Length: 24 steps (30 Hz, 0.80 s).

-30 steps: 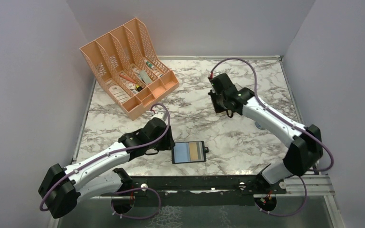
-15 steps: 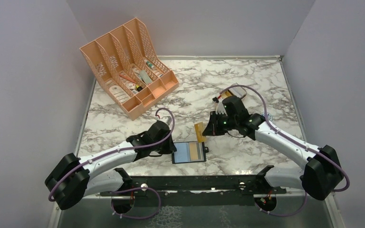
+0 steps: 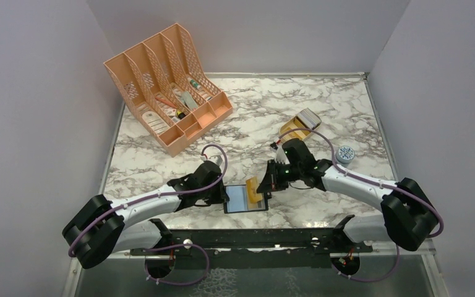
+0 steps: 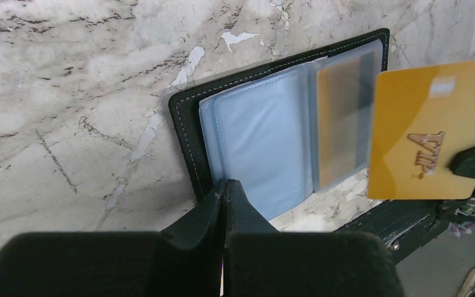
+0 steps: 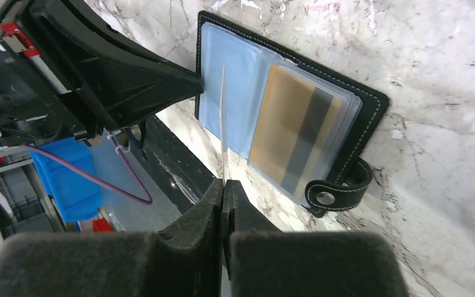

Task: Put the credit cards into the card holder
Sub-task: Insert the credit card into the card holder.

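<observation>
Tabletop [image 3: 253, 105] is marble, walls [image 3: 31, 93] lilac, card holder [image 3: 238, 201] open.

One card holder [image 3: 245, 209], one organiser [image 3: 167, 86], one tin [image 3: 292, 130], two visible credit cards [image 4: 430, 136].

The table [image 3: 247, 117] is a white marble-patterned slab with grey veins, walled in by pale panels on three sides. At its far left corner stands a peach desk organiser [image 3: 167, 86], set at a slant, with small items in its slots. Near the front edge lies the card holder [image 3: 236, 198] - open flat, clear blue sleeves up, its snap tab pointing right. One sleeve holds a tan credit card [image 5: 297, 133] with a dark stripe. Right of centre sits a gold tin [image 3: 295, 128] with something pale on top. A small round grey-blue object [image 3: 345, 153] lies near it, towards the right edge - too small to identify.
</observation>
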Tool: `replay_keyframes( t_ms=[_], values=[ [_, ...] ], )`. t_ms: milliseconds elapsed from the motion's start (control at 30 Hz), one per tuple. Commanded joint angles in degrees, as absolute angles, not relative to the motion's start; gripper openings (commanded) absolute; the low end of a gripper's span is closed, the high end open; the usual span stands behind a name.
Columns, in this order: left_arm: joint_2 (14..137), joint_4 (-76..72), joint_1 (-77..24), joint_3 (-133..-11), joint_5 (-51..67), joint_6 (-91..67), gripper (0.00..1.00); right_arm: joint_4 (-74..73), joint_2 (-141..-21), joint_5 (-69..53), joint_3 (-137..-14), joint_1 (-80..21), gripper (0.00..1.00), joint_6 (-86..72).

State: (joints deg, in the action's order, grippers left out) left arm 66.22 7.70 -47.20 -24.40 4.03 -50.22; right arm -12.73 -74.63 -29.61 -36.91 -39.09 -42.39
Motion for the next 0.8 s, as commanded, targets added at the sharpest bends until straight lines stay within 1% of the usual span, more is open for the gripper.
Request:
replay_keyframes(
  t_ms=[0, 367, 767],
  values=[
    [65.92, 6.61, -46.93, -23.48, 3.61, -50.58, 0.00, -6.49, -77.17, -31.58, -35.37, -40.91, 0.01, -45.34],
    [64.70, 7.21, -46.88, -22.56, 3.45, -50.26, 0.00, -6.77, -82.39, -26.96, -35.11, -41.62, 0.01, -46.17],
    [64.56, 6.78, -46.93, -22.32, 3.62, -50.28, 0.00, -5.01, -86.40, -28.47, -34.72, -41.66, 0.04, -46.53]
  ],
)
